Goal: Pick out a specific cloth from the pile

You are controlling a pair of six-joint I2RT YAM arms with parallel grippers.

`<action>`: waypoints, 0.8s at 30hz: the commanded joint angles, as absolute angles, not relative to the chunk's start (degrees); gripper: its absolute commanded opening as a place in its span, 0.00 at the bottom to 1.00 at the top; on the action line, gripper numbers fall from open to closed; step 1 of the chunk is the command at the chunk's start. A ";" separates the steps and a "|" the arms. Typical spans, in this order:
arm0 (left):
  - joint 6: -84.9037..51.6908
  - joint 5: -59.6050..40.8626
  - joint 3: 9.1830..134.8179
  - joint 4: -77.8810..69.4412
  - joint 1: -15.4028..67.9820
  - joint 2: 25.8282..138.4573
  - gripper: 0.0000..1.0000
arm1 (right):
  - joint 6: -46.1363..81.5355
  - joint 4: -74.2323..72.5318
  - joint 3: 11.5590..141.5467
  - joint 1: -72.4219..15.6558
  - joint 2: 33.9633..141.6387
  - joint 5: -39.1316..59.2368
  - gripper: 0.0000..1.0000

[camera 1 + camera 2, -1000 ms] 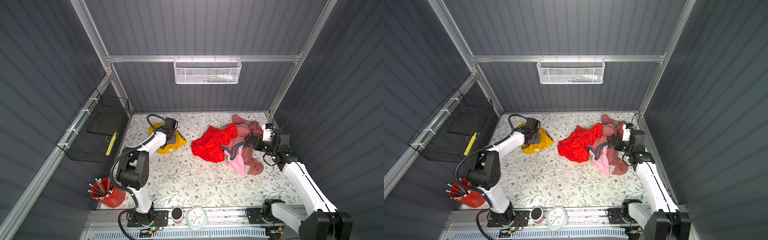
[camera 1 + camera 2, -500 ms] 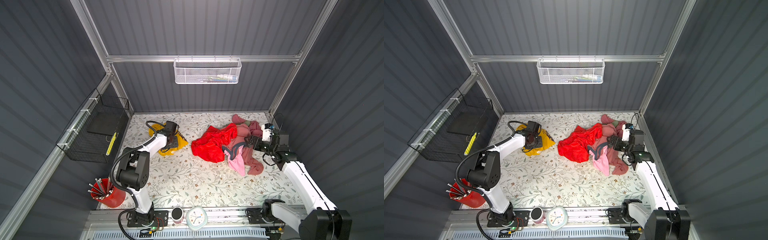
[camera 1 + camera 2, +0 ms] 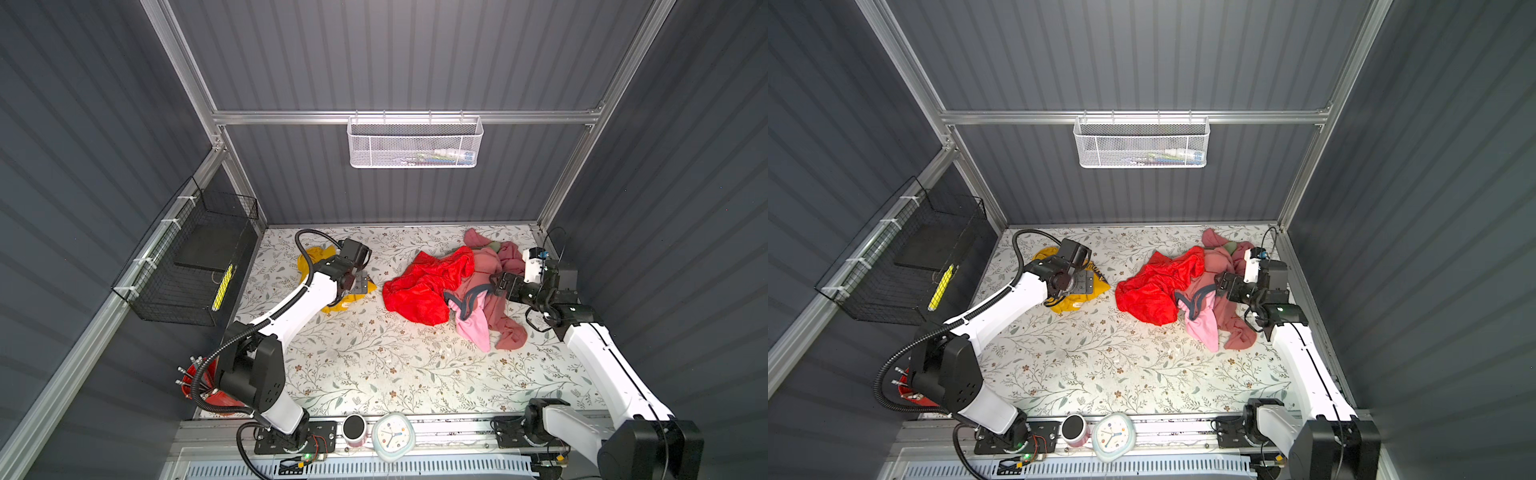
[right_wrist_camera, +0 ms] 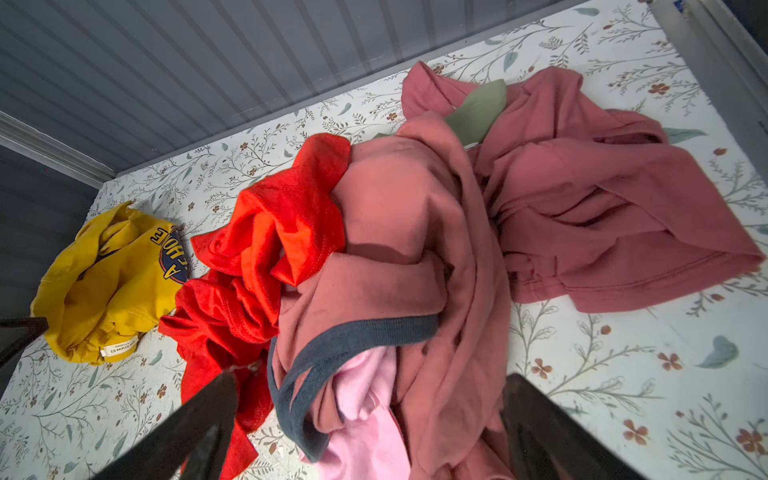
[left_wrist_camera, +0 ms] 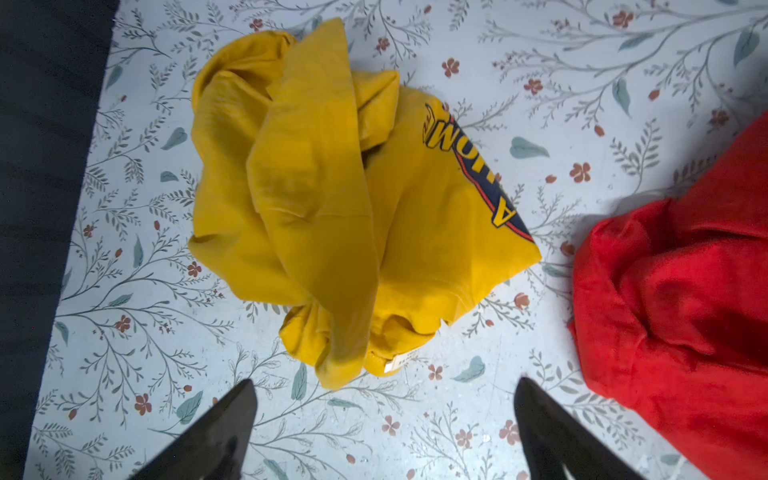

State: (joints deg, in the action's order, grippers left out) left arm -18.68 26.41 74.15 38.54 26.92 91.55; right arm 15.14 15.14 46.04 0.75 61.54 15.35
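The cloth, mustard yellow with a navy band of yellow lettering, lies crumpled on the floral table at the back left, apart from the pile. My left gripper hovers open just above its near edge, holding nothing; in both top views this gripper covers part of the cloth. The pile sits at the back right: a shiny red garment, a dusty rose one and a light pink one with grey trim. My right gripper stands open over the pink and rose garments.
A black wire basket hangs on the left wall and a white mesh basket on the back wall. A red cup of pens stands at the front left. A dark can and a clock sit on the front rail.
My left gripper has opened and let go of the yellow cloth, which now lies on the table. That gripper has risen and shifted slightly to the right. The right arm and the pile have not moved.
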 commanded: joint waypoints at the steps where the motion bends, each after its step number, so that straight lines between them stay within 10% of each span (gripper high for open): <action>1: -6.96 29.95 75.88 39.47 26.61 91.67 1.00 | 14.68 15.59 45.66 0.48 61.35 15.18 0.99; 24: 15.05 12.03 82.00 39.11 20.63 115.25 0.94 | 11.61 20.82 48.34 0.53 62.84 14.69 0.99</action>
